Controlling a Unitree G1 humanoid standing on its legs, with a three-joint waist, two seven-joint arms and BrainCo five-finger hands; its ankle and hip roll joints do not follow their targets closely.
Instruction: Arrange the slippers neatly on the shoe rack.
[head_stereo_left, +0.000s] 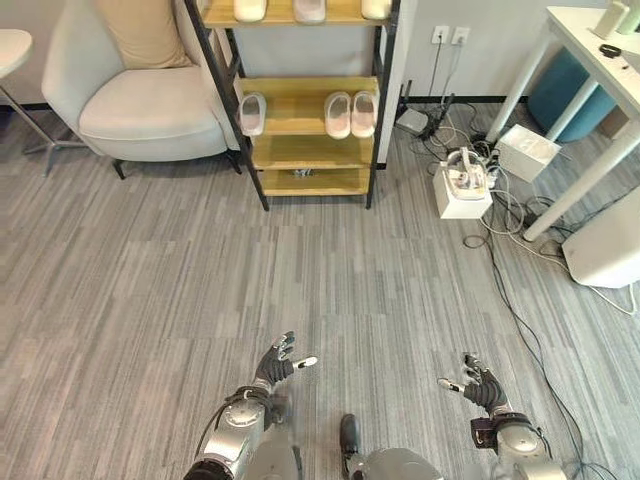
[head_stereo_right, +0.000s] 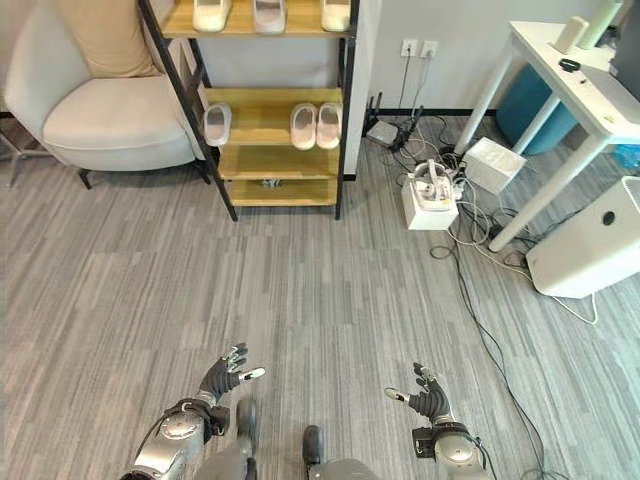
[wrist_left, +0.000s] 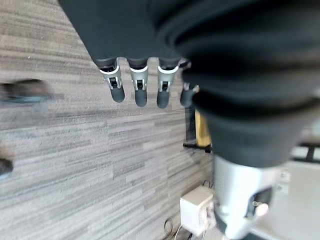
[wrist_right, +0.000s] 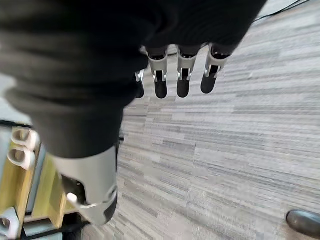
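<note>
A wooden shoe rack (head_stereo_left: 310, 150) with a black frame stands against the far wall. On its middle shelf a single pale slipper (head_stereo_left: 253, 112) lies at the left and a pair of pale pink slippers (head_stereo_left: 351, 113) lies at the right. Several more pale slippers (head_stereo_right: 254, 14) sit on the shelf above. My left hand (head_stereo_left: 276, 365) and right hand (head_stereo_left: 480, 385) hover above the grey floor, well short of the rack. Both are open with straight fingers (wrist_left: 140, 86) and hold nothing.
A cream armchair (head_stereo_left: 140, 90) stands left of the rack. Right of it lie a white box (head_stereo_left: 462, 185), a tangle of cables (head_stereo_left: 510, 215) and a white table's legs (head_stereo_left: 585, 180). A white appliance (head_stereo_right: 590, 245) sits at far right. Grey plank floor (head_stereo_left: 300, 280) stretches between me and the rack.
</note>
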